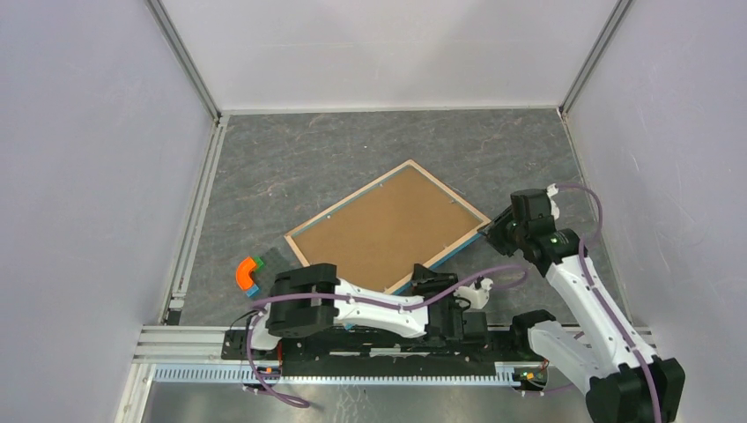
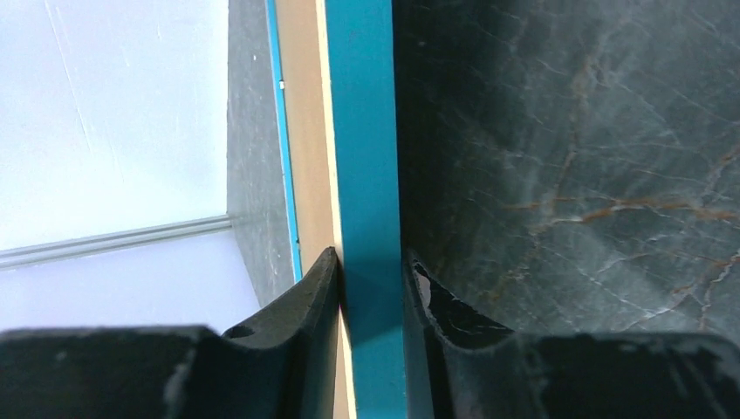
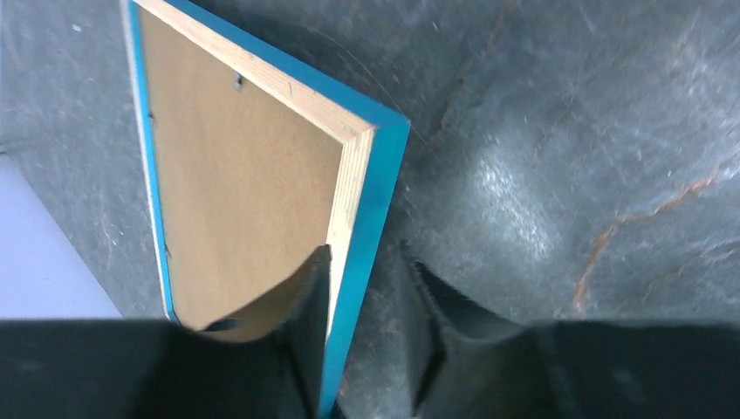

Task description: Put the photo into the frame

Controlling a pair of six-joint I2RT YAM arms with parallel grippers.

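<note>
Centrally, the frame [image 3: 377, 192] is held back-up at mid-surface [image 1: 291, 159], near edge lifted, brown backing board [image 1: 388, 225] showing. Left end effector [image 2: 371, 257] straddles its near edge, apparently clamping it. Right end effector [image 3: 365, 251] stands parted astride the right corner, one finger clear.

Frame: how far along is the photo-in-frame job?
Looks done: the frame is held back-up with the brown backing board seated in it. The photo isn't visible, so whether it's underneath can't be confirmed. In hand: left gripper pinches the near rail; right gripper straddles the right corner rail, jaws open. Remaining: probably turning it face-up to check.
</note>
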